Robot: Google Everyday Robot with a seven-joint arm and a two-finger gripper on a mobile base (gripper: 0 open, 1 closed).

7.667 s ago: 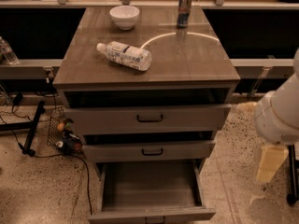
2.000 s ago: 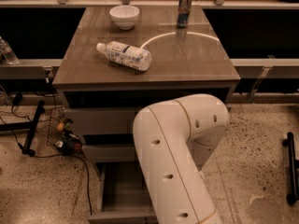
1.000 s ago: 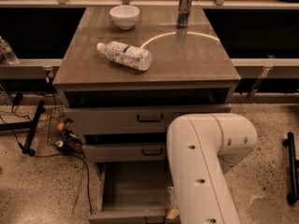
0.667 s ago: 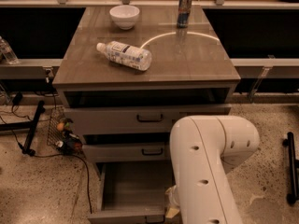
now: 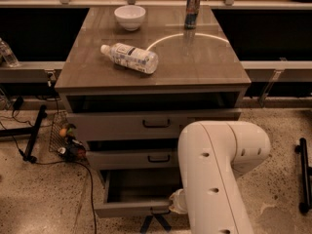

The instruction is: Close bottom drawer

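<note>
The bottom drawer [image 5: 127,209] is the lowest of three grey-brown drawers in the cabinet. It stands partly pulled out, and its deep grey box [image 5: 141,185] shows, with nothing visible in it. My white arm [image 5: 214,179] comes down from the right in front of the cabinet. My gripper [image 5: 156,222] is a pale shape right at the middle of the drawer's front, by its small black handle. The arm hides the right part of the drawer.
The middle drawer [image 5: 131,158] and top drawer [image 5: 122,125] stand slightly out. On the cabinet top lie a plastic bottle [image 5: 129,57], a white bowl [image 5: 129,16] and a can [image 5: 192,4]. Cables and a wire basket [image 5: 66,138] sit at the left on the floor.
My arm has shifted left and settled low at the drawer front. The bottom drawer's front now sits further in towards the cabinet than before.
</note>
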